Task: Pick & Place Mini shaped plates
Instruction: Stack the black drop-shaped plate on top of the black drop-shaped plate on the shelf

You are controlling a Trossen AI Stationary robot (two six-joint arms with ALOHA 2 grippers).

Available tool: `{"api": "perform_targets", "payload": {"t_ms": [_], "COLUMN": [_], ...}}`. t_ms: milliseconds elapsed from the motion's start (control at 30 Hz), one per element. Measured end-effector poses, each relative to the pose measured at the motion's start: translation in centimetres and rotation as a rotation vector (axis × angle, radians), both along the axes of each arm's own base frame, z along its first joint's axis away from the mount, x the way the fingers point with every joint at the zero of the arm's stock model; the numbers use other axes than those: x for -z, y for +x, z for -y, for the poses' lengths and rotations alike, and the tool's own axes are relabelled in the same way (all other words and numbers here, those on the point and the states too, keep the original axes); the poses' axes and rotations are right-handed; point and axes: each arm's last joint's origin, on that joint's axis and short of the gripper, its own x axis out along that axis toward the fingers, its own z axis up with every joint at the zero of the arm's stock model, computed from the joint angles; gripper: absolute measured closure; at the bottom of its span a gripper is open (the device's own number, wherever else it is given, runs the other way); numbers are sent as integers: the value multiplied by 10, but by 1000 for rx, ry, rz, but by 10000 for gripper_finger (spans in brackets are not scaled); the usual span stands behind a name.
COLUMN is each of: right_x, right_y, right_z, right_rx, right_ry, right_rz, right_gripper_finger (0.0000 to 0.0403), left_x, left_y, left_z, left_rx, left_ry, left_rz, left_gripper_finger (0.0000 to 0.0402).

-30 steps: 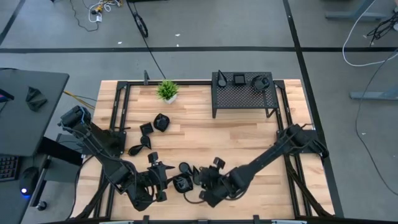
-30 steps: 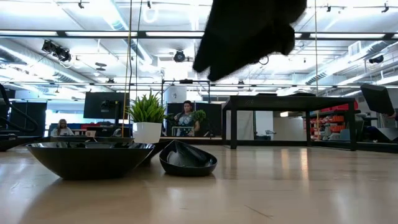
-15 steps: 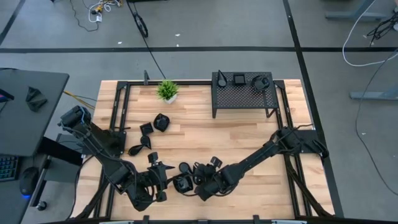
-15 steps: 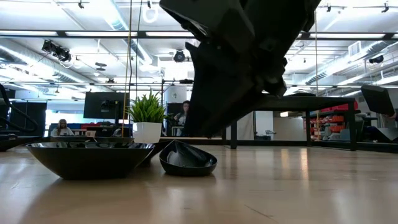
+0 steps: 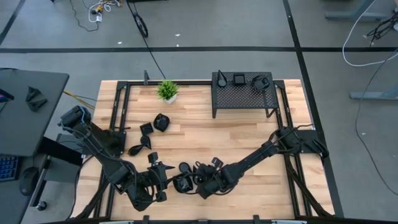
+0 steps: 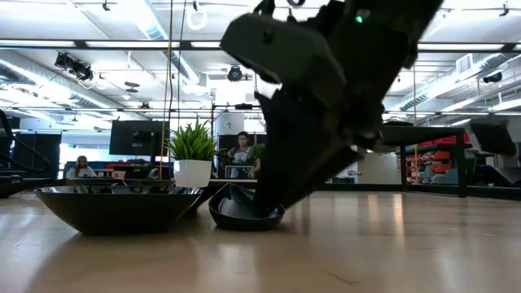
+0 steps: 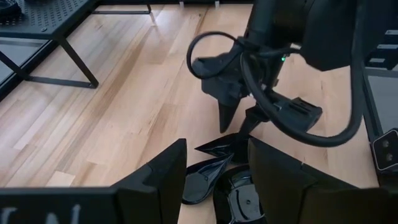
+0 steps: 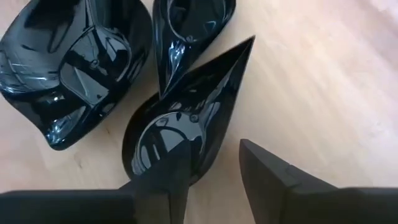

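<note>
Mini shaped plates (image 5: pixel 184 183) sit clustered at the counter's (image 5: pixel 249 134) near edge, three more up on the rack (image 5: pixel 244 93). Since a second ago the right hand (image 8: pixel 214 171) has swung in and dropped over a teardrop plate (image 8: pixel 180 124), so a pick looks close. Its fingers straddle the plate's rim, parted, not yet gripping. The left hand (image 7: pixel 217 177) waits alongside, open and empty.

Right end effector (image 8: pixel 214 163) reaches low with fingers apart; left end effector (image 7: pixel 214 168) waits open.
</note>
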Motion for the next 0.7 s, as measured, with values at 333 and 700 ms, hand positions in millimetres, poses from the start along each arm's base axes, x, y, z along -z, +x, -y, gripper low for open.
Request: {"api": "perform_targets", "payload": {"t_ms": [333,700], "right_x": [4,4], "right_y": [0,0], "right_z": [0,0], "right_rx": [10,24], "right_ry": [23,28], "right_rz": [20,26], "right_gripper_finger": [289,396], "left_x": [0,0], "left_y": [0,0], "left_z": [0,0], "left_rx": [1,1], "left_ry": [2,2], "left_rz": [0,-1], "left_gripper_finger": [225,225]}}
